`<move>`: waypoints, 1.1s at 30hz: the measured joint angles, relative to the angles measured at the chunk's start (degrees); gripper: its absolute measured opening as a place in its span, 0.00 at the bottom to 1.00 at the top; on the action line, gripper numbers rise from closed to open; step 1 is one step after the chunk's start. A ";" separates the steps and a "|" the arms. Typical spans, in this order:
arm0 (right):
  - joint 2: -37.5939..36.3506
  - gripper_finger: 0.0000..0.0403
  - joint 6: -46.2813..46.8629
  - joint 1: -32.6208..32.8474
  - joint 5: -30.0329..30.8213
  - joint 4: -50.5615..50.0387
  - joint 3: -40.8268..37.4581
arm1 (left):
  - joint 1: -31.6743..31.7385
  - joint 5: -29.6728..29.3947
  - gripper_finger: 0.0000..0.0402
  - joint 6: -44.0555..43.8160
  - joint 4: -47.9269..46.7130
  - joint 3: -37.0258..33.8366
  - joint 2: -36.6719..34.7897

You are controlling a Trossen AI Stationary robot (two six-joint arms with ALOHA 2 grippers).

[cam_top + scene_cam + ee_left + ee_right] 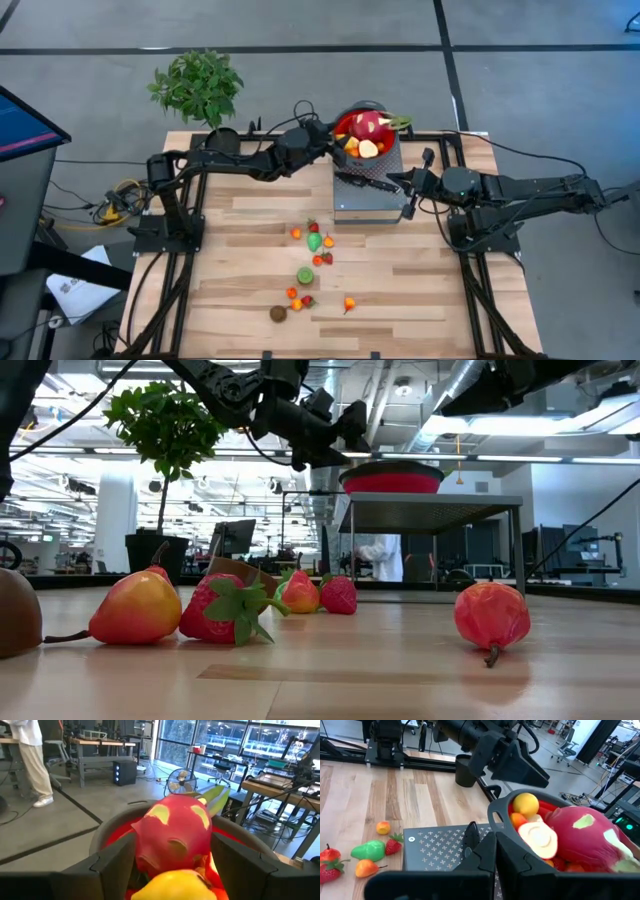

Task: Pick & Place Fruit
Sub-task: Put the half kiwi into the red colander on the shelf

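A red bowl (385, 150) stands on a grey perforated platform (365, 205) at the table's far middle. In it lie a pink-red dragon fruit (366, 126) with green tips and several small yellow and orange fruits (525, 804). My left gripper (335, 143) reaches level to the bowl's left rim. Its fingers (112, 865) stand open short of the dragon fruit (172, 832). My right gripper (405, 190) is shut above the platform's right part with nothing between its fingers. More small fruits (310, 262) lie loose on the table's near middle.
A black-handled knife (365, 182) lies on the platform between the bowl and my right gripper. A potted plant (198, 85) stands beyond the table's far left corner. In the low view a pear (135, 608), strawberries (225, 610) and a red fruit (492, 615) lie up front.
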 joint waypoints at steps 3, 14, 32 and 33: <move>-0.04 0.00 0.15 0.09 0.00 0.00 0.02 | -0.22 0.88 0.60 1.09 -0.11 -0.08 -2.11; -0.04 0.00 0.15 0.13 -0.09 -0.09 0.02 | -2.74 10.69 0.32 3.03 -0.33 -5.12 -13.53; -0.04 0.00 0.80 0.18 -0.17 -1.29 0.02 | -8.82 10.49 0.16 1.61 0.73 -22.41 -28.10; -0.04 0.00 1.17 0.23 -0.17 -1.29 0.02 | -9.62 10.52 0.15 1.62 0.74 -22.89 -28.47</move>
